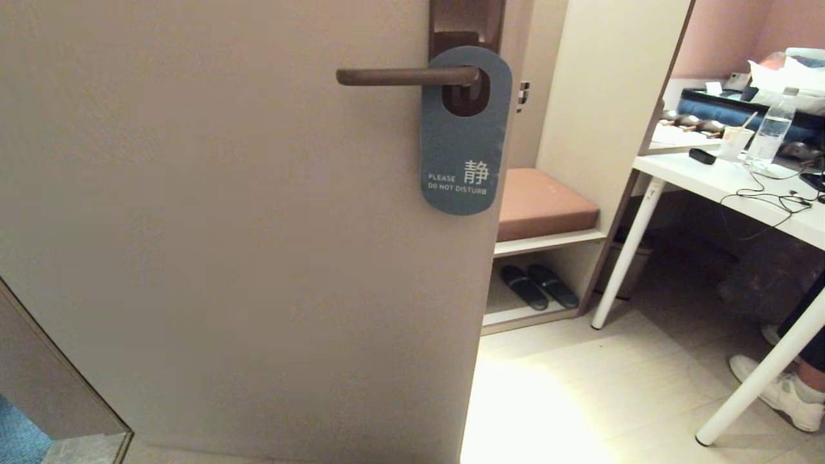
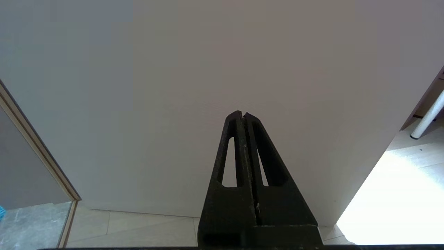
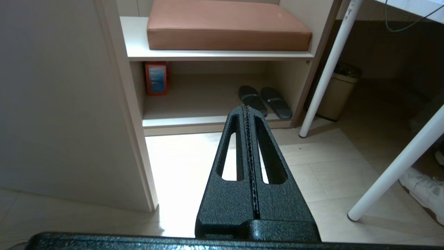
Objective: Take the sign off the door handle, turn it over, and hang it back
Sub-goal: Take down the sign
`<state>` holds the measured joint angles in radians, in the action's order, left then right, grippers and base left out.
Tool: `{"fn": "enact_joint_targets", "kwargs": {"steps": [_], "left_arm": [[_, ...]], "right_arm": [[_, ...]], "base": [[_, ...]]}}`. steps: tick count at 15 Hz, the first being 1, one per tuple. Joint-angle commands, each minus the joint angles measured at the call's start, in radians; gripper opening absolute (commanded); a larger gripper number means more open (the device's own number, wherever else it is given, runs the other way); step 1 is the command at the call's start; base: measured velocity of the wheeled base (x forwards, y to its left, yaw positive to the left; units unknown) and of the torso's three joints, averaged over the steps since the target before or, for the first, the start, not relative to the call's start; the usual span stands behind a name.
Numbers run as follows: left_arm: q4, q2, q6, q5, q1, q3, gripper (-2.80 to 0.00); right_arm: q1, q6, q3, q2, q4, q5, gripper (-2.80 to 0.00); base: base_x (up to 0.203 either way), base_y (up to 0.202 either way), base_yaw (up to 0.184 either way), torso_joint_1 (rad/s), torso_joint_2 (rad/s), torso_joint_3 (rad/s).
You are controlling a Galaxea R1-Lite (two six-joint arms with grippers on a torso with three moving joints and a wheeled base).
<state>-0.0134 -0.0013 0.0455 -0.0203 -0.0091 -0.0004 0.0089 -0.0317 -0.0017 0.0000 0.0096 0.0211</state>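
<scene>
Two grippers sit low and idle, neither near the handle. The left gripper (image 2: 244,114) is clenched on nothing, its tips pointed at the plain beige door (image 1: 225,225). The right gripper (image 3: 246,107) is likewise pressed closed and empty, aimed past the door's edge toward the pale tiled floor (image 1: 580,386).

Up on the door, the sign (image 1: 464,138) hangs from the door handle (image 1: 406,77), its big hole looped over the lever right against the brown backplate (image 1: 465,22), slate-blue "PLEASE DO NOT DISTURB" side facing out.

Beyond the open door stands a built-in bench with a brown cushion (image 1: 541,203) and a pair of dark slippers (image 1: 538,287) on the shelf beneath. To the right, a white desk (image 1: 722,183) carries a water bottle (image 1: 771,135), a paper cup (image 1: 735,142) and loose cables.
</scene>
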Motion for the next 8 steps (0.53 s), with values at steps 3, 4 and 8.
{"fn": "enact_joint_targets", "kwargs": {"steps": [3, 4, 8], "left_arm": [[0.000, 0.001, 0.000, 0.000, 0.000, -0.001, -2.80], [0.000, 0.001, 0.000, 0.000, 0.000, -0.001, -2.80], [0.000, 0.001, 0.000, 0.000, 0.000, 0.000, -2.80]], "right_arm": [[0.000, 0.017, -0.010, 0.002, 0.003, -0.003, -2.80], [0.000, 0.019, -0.031, 0.002, 0.008, -0.003, -2.80], [0.000, 0.027, -0.228, 0.005, 0.198, -0.037, -2.80]], "base": [[0.000, 0.000, 0.000, 0.000, 0.00, 0.000], [0.000, 0.000, 0.000, 0.000, 0.00, 0.000], [0.000, 0.000, 0.000, 0.000, 0.00, 0.000]]}}
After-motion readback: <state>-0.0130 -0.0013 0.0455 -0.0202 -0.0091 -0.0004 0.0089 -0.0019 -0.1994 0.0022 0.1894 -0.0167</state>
